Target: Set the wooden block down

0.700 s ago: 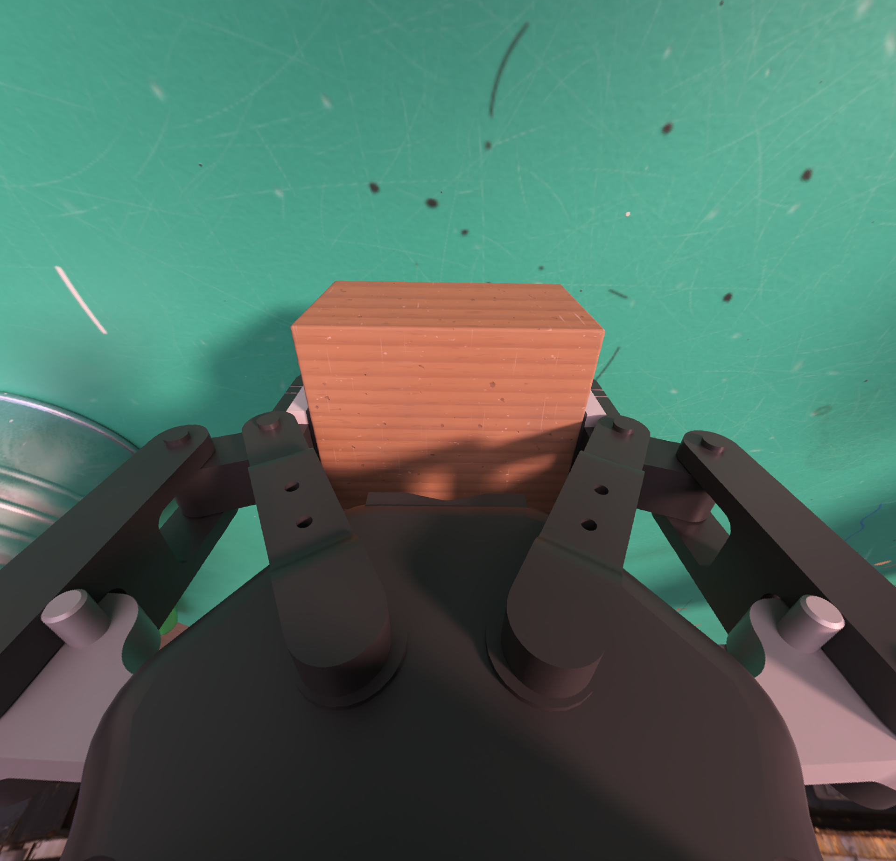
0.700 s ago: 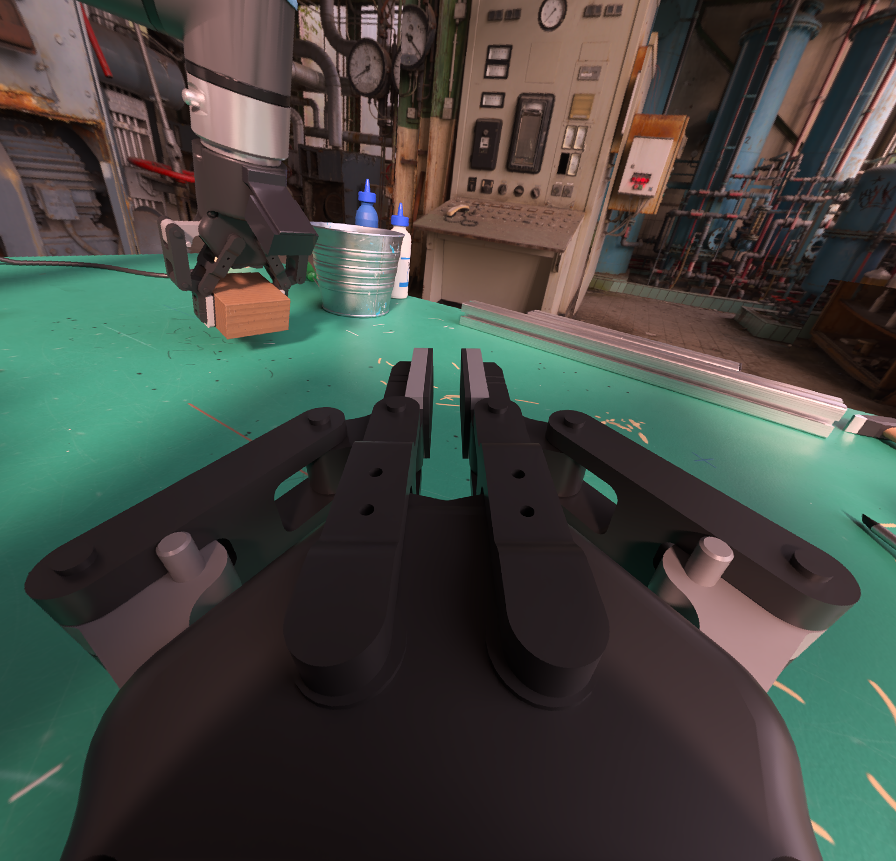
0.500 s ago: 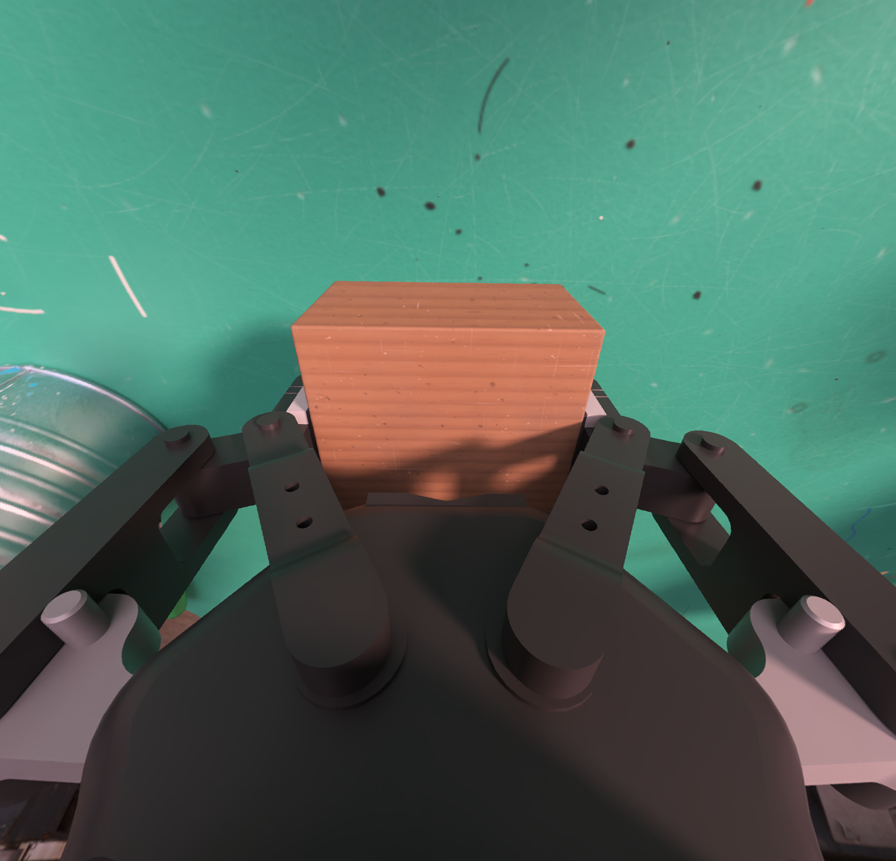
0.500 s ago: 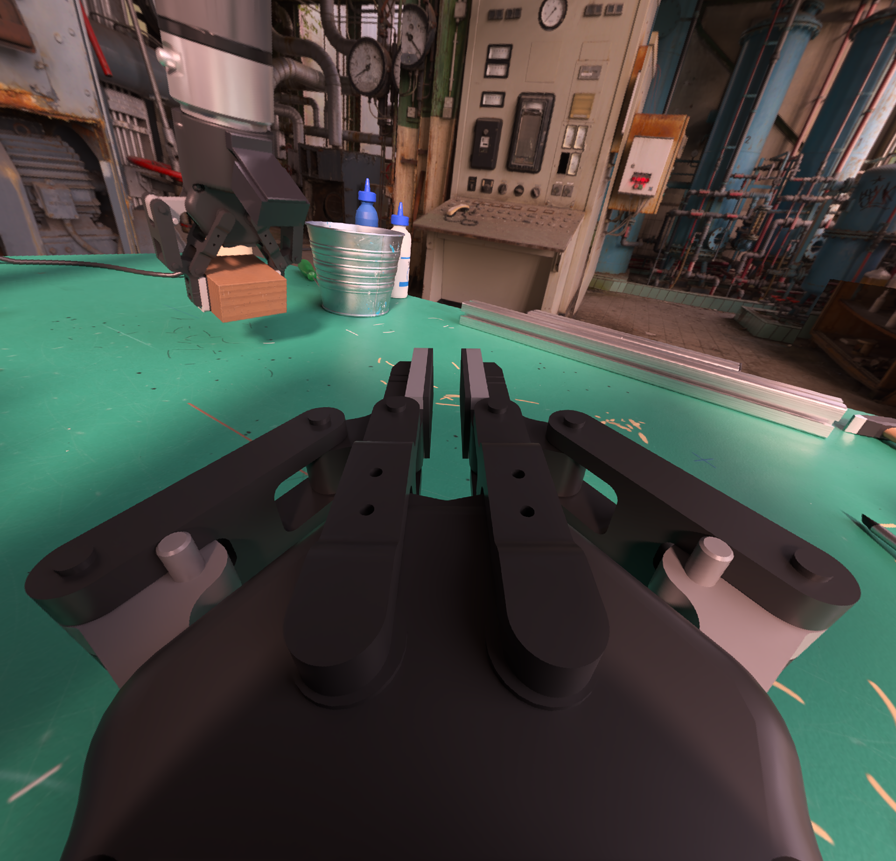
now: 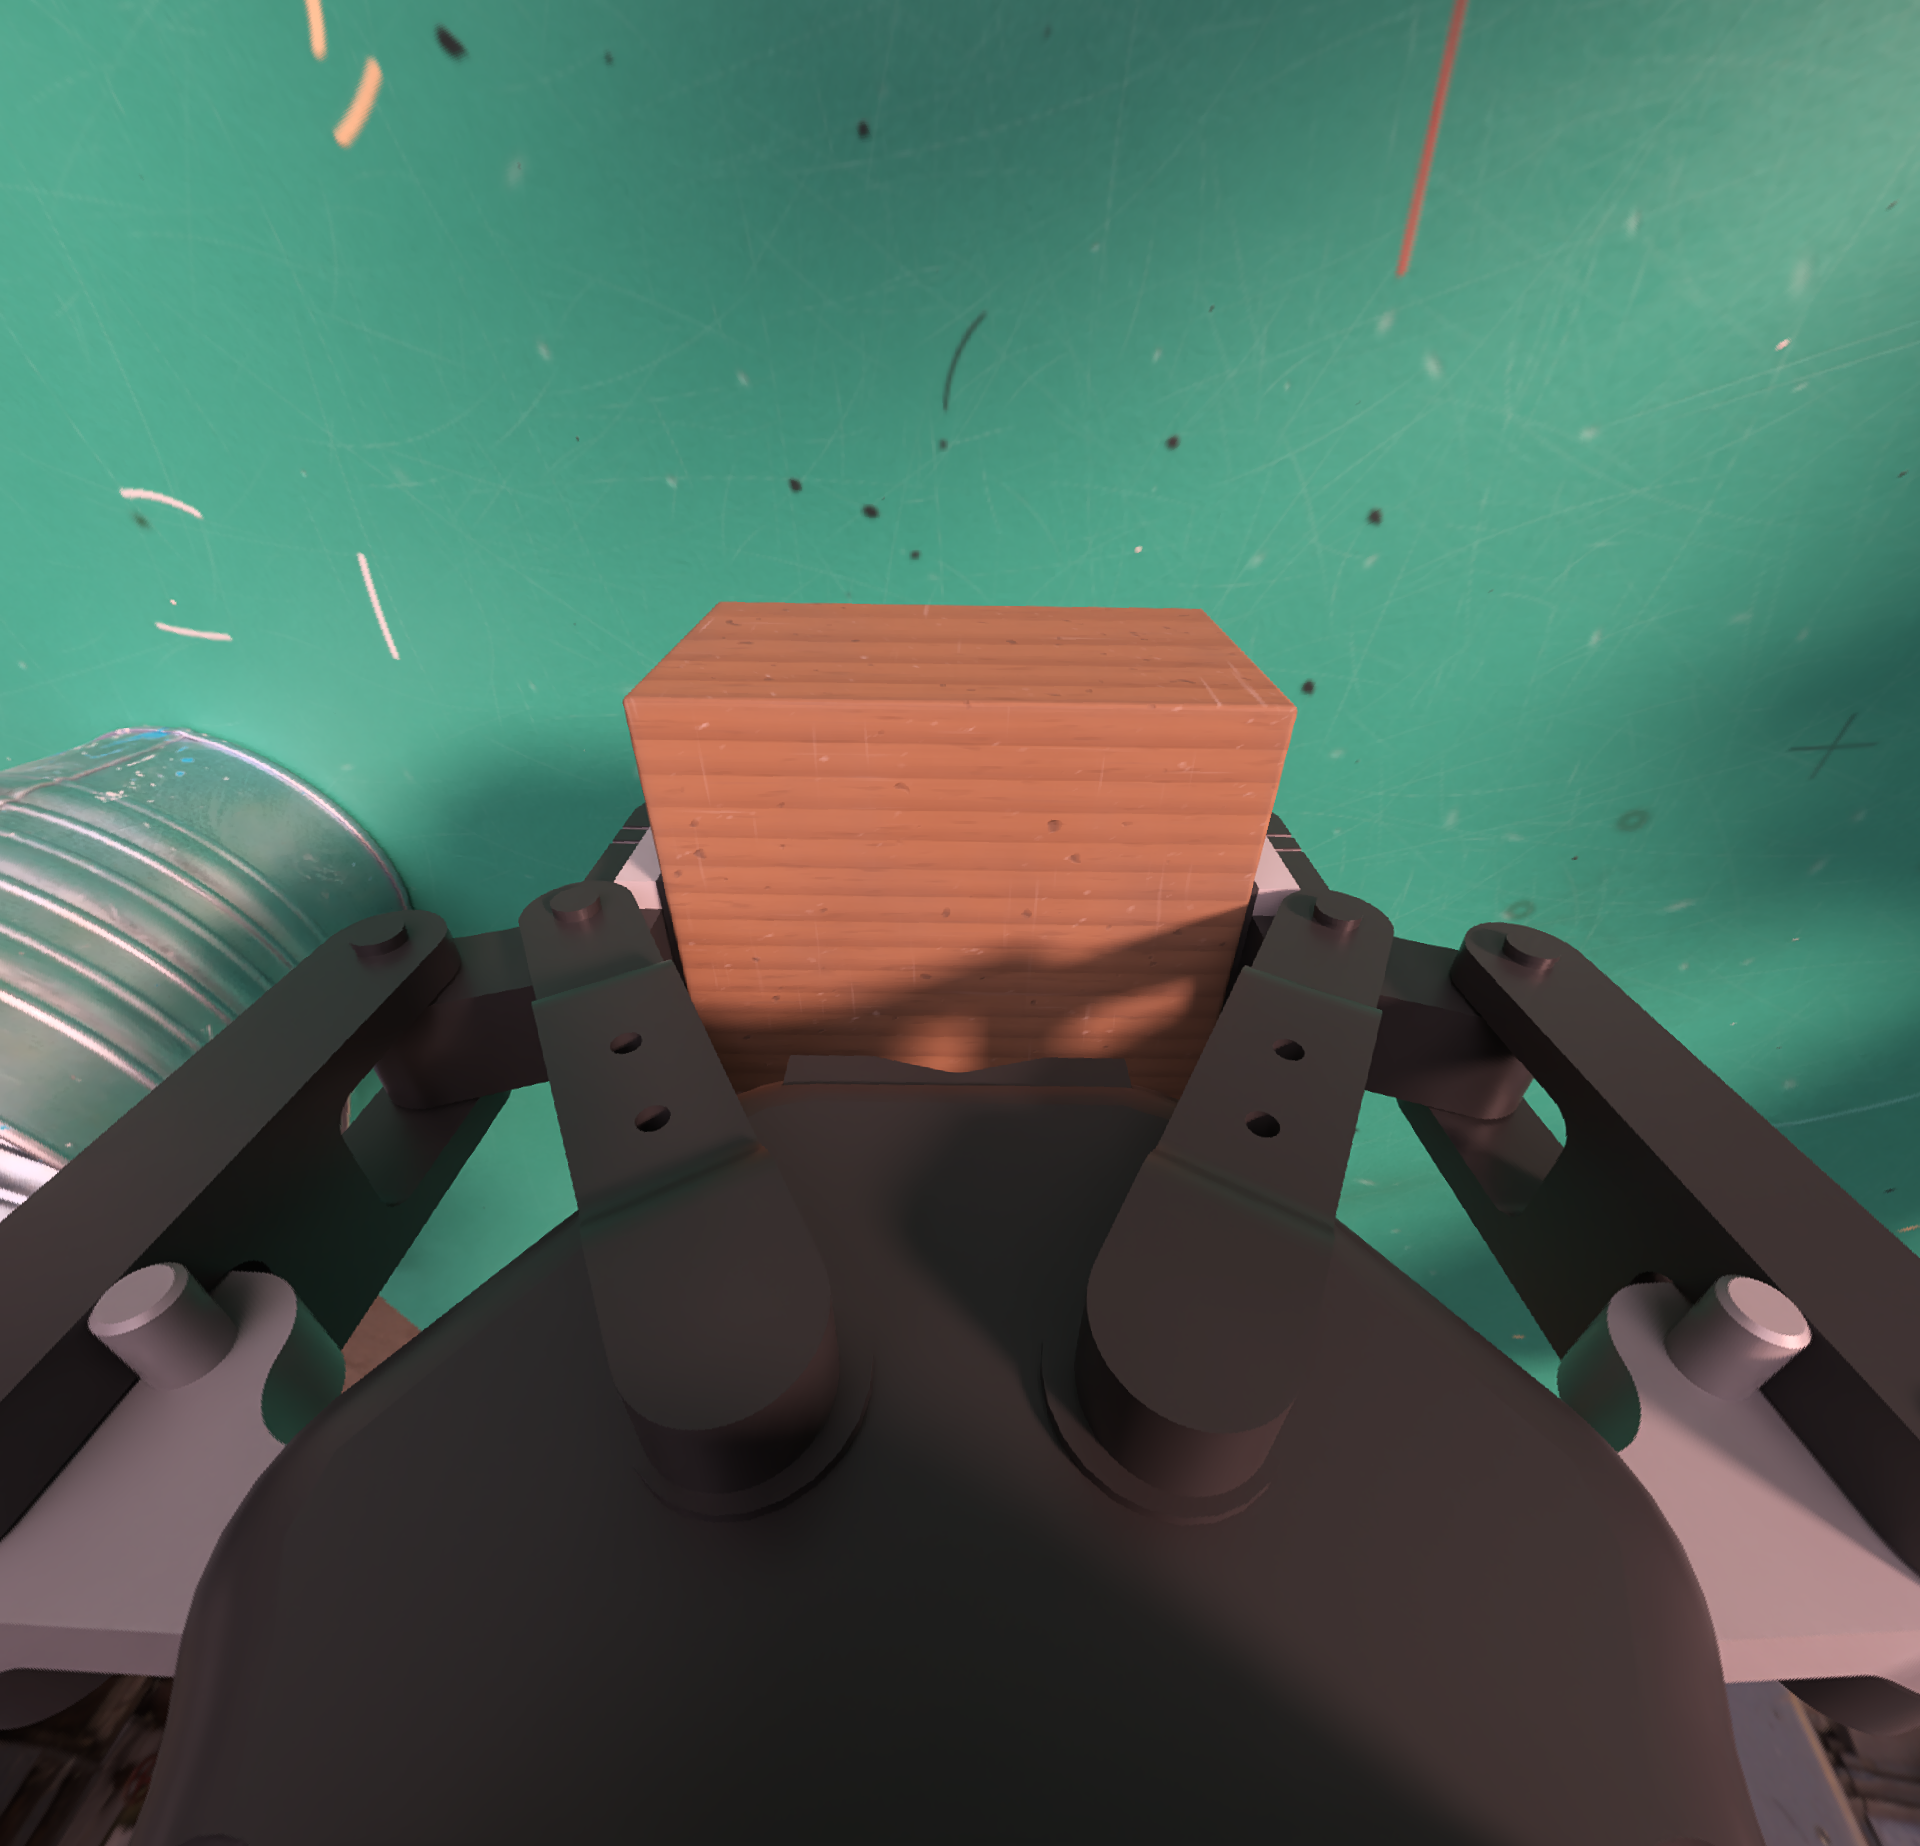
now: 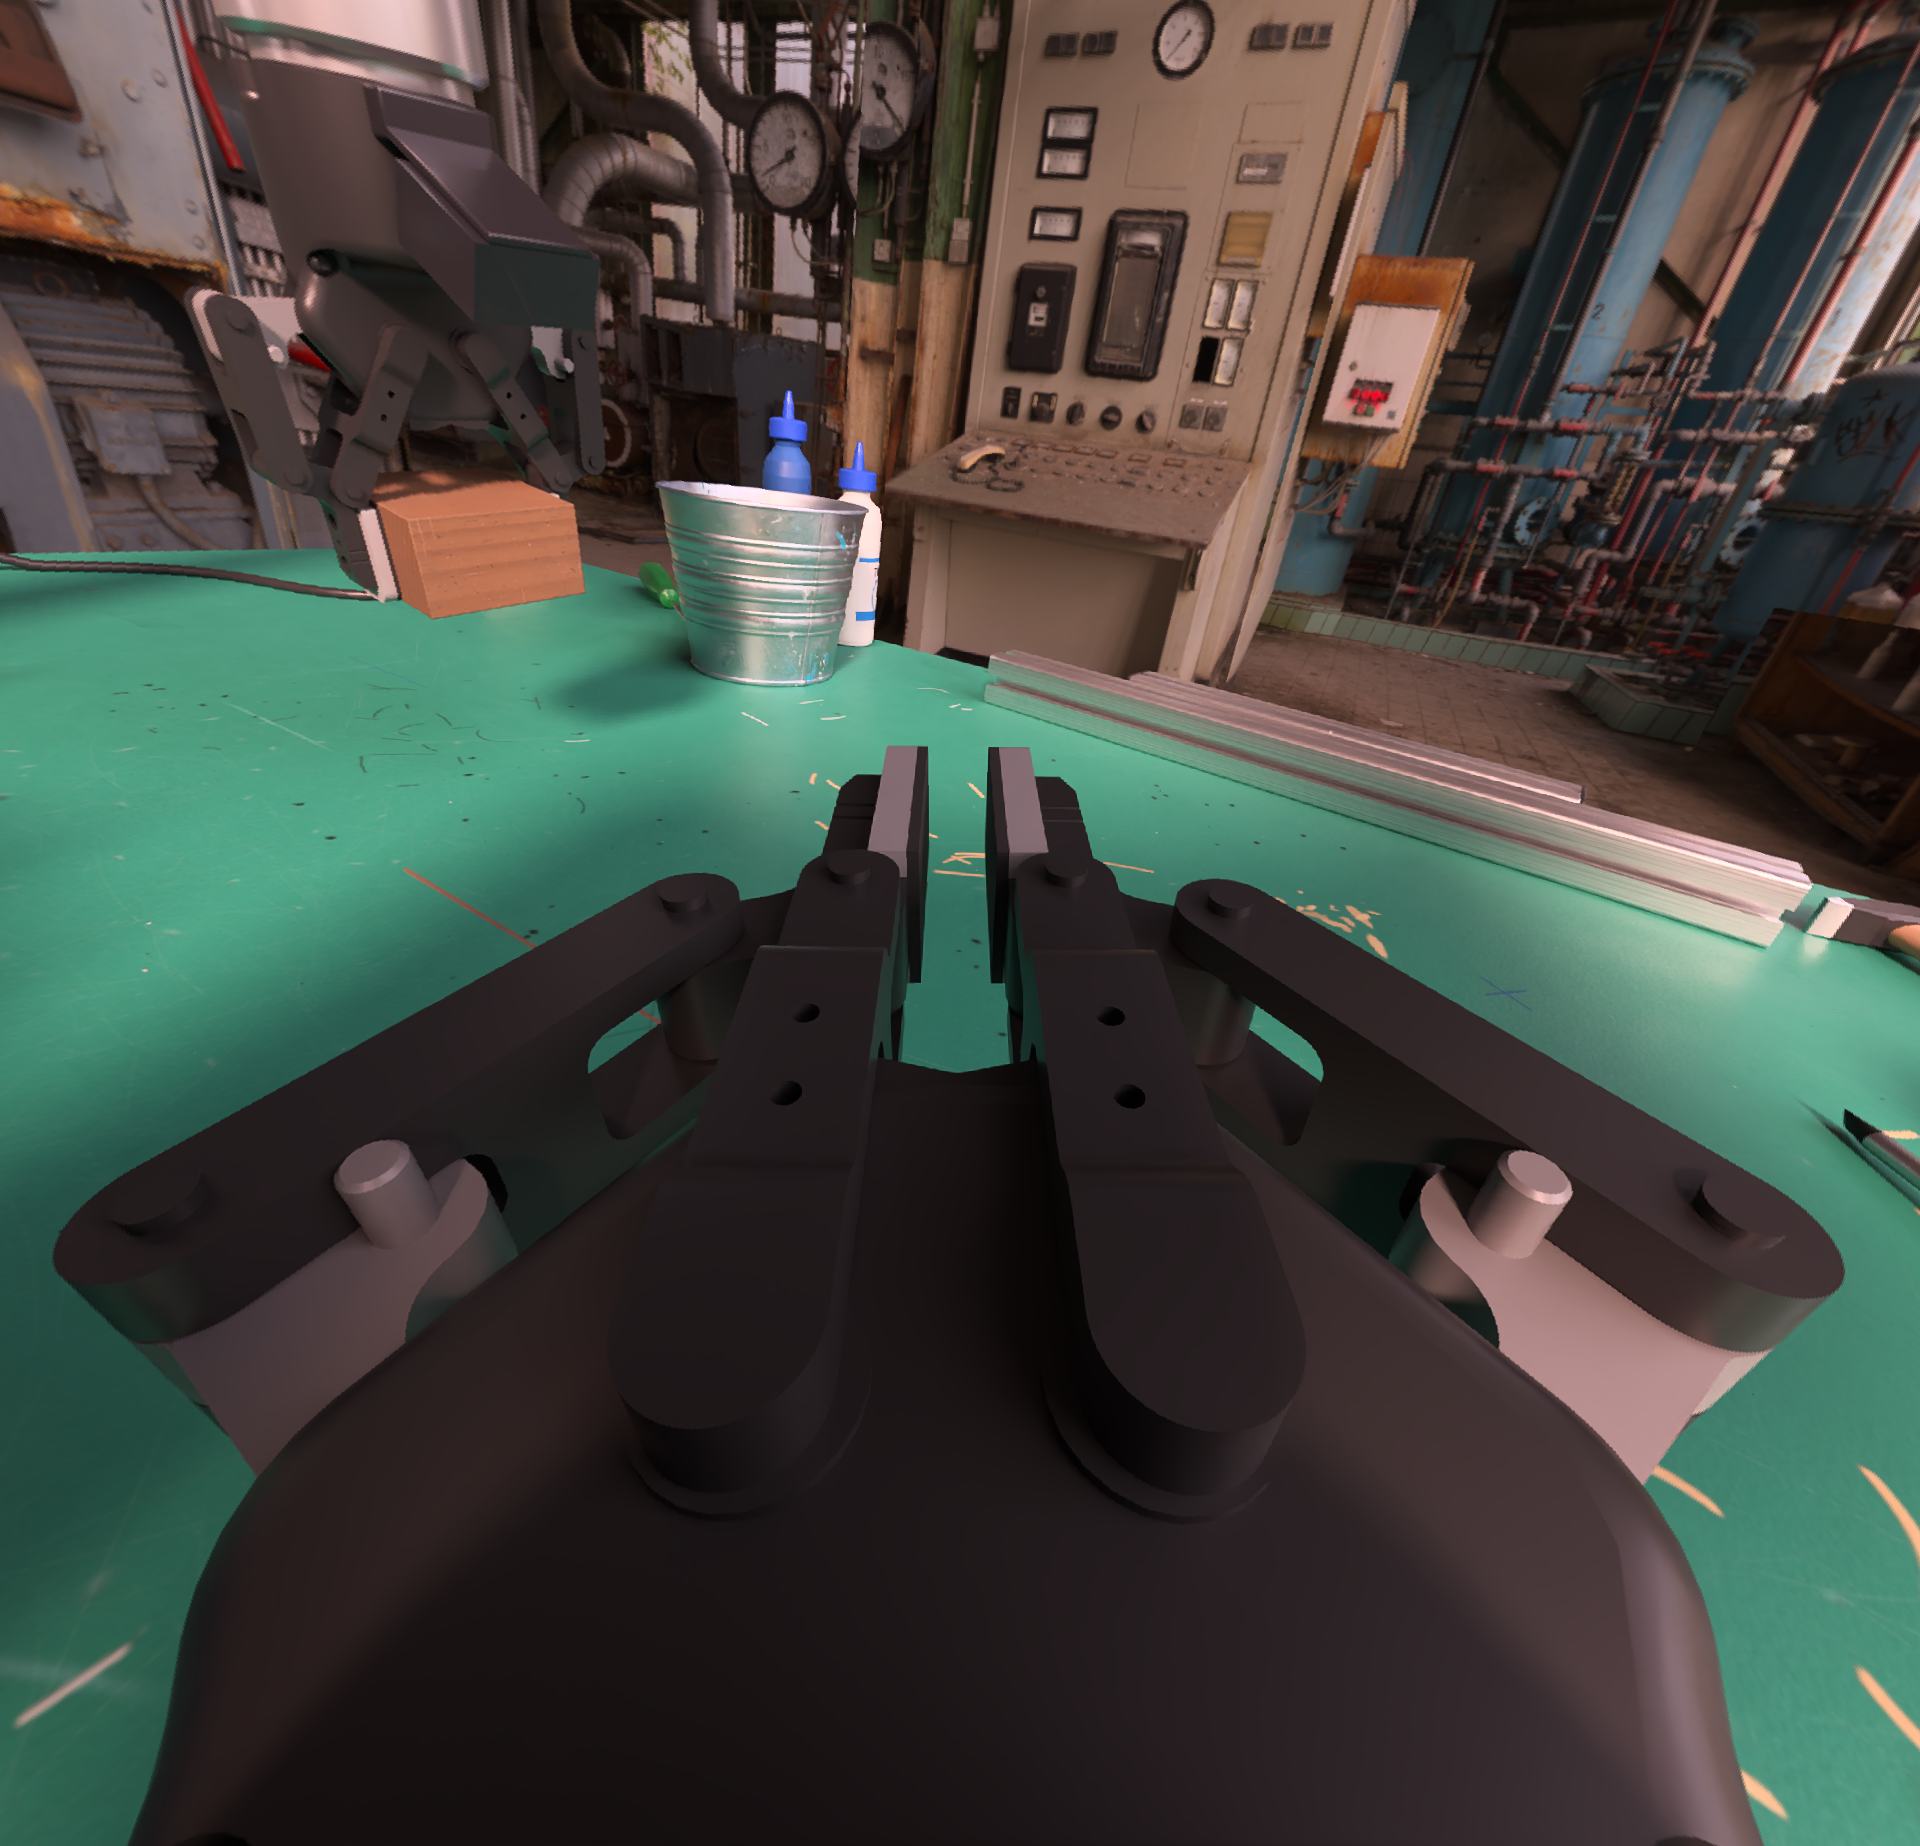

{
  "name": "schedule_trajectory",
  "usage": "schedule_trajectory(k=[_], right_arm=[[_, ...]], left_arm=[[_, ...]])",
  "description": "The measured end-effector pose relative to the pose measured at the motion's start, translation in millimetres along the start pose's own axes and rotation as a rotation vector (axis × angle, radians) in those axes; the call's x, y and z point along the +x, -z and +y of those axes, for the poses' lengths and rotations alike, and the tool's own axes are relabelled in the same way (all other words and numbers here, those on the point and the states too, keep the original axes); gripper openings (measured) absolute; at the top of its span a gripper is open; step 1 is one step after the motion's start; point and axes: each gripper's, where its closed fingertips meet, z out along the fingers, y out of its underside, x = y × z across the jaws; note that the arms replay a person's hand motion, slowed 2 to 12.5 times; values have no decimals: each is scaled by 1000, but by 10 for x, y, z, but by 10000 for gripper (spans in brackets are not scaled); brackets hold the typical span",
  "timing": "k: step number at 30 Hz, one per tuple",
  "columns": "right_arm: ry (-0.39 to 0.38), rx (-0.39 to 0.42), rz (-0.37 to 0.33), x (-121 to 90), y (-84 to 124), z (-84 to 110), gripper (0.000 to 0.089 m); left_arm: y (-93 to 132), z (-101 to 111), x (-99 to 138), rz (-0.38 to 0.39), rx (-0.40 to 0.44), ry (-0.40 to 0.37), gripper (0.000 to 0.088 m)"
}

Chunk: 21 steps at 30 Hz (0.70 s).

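Left wrist view: left gripper (image 5: 956, 861) clamped the wooden block (image 5: 956, 840) above the green table (image 5: 1039, 290).
Beside it stood a metal bucket (image 6: 764, 581); the right gripper (image 6: 956, 809) was nearly closed, holding nothing.

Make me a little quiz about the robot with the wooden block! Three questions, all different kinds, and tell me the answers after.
1. True or false: the wooden block is lying on the green table.
2. Which gripper grips the block: A) left gripper, B) right gripper?
3. Fill in: the shiny thing standing near the block is a metal ____.

Key:
1. False. The right wrist view shows it held in the air above the table.
2. A. The right gripper holds nothing, with only a narrow gap between its fingers.
3. Bucket.
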Motion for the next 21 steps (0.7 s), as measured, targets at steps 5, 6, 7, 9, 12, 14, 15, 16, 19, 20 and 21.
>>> schedule_trajectory(k=[5,6,7,9,12,14,15,16,19,20,21], right_arm=[[5,2,1,-1,1,-6,101],[6,3,1,-2,1,-8,101],[7,4,1,-3,1,-9,101],[8,5,1,-4,1,-11,101],[10,6,1,-6,1,-13,101],[12,6,1,-7,1,-14,101],[13,6,1,-7,1,-14,101],[13,6,1,-7,1,-14,101],[15,6,2,-7,1,-16,101],[16,6,2,-7,0,-16,101],[16,7,2,-8,0,-17,101]], left_arm=[[47,-73,105,6,42,7,695],[51,-82,131,11,46,7,695],[55,-91,154,14,49,6,695],[63,-110,188,16,55,3,695],[79,-137,215,3,63,-6,695],[94,-145,227,-9,64,-10,695],[104,-149,230,-16,64,-13,695],[115,-153,232,-24,65,-16,695],[160,-168,245,-46,70,-22,695],[177,-174,254,-51,74,-24,695],[196,-181,265,-56,77,-26,695]])
